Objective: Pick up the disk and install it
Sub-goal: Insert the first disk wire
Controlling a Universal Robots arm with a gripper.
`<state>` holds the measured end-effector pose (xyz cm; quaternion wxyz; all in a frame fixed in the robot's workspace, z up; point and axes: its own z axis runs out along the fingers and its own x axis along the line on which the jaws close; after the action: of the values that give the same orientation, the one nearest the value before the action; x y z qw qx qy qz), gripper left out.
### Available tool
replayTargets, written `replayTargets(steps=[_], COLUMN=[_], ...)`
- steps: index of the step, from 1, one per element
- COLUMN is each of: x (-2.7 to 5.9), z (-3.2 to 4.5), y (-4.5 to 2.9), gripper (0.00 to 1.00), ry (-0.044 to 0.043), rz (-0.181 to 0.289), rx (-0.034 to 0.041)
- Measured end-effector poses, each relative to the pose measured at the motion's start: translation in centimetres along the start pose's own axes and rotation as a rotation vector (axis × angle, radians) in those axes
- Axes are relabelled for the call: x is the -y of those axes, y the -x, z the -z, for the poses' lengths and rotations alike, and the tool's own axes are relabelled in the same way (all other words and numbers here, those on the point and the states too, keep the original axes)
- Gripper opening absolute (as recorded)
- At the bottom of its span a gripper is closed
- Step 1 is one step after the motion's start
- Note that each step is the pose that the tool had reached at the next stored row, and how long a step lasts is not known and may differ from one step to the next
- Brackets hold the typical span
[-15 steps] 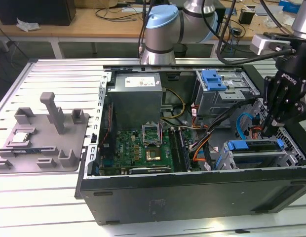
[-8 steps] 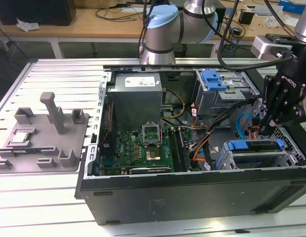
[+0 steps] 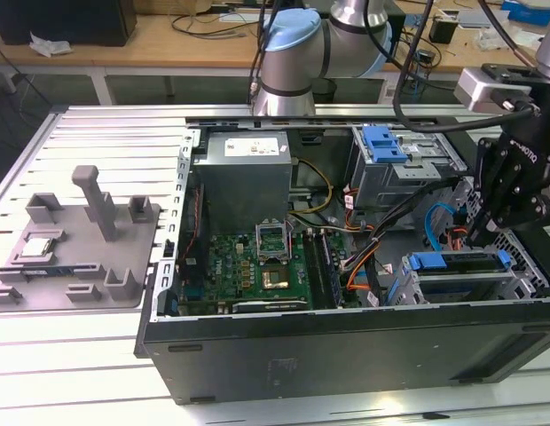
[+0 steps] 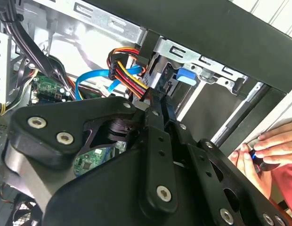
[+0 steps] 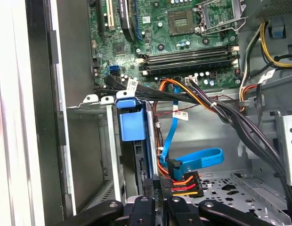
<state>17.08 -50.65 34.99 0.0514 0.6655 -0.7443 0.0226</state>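
Now blue-railed flat disk [image 5: 132, 125] sits in metal bay [image 5: 108, 146].

The arm [image 3: 293, 53] is built of silver-grey tubes with a pale blue cap on its joint, and black cables [image 3: 396, 84] hang along it. The gripper [image 4: 158, 106] is matt black. Its flat linkage bars are rounded at the ends and pinned with silver screws [image 4: 65, 138], and white lettering marks its housing in the exterior view.

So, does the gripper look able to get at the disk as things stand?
Probably yes: the gripper is right at the disk, which appears to sit in the drive cage with its blue rail uncovered. Only the bundled cables crowd one end.
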Motion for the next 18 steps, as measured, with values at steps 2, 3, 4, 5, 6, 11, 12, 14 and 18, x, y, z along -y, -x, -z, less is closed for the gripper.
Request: replayTargets(steps=[2,3,4,5,6,11,12,14,18], x=[0.00,0.00,-0.01,-0.02,-0.03,-0.21,-0.37,-0.37,-0.36], z=[0.11,0.16,0.19,0.23,0.23,0.18,0.16,0.16,0.14], y=[-0.01,-0.03,-0.04,-0.08,-0.12,-0.54,-0.72,-0.72,-0.84], gripper=[0.16,0.16,0.16,0.16,0.16,0.16,0.16,0.16,0.16], ry=[-0.0003,-0.0006,-0.0014,-0.0036,-0.0070,-0.0197,-0.0218,-0.0227,-0.0225], rz=[0.001,0.003,0.006,0.012,0.019,0.057,0.061,0.064,0.065], rx=[0.0001,0.0002,0.0000,-0.0003,0.0001,0.0005,0.0010,0.0010,0.0094])
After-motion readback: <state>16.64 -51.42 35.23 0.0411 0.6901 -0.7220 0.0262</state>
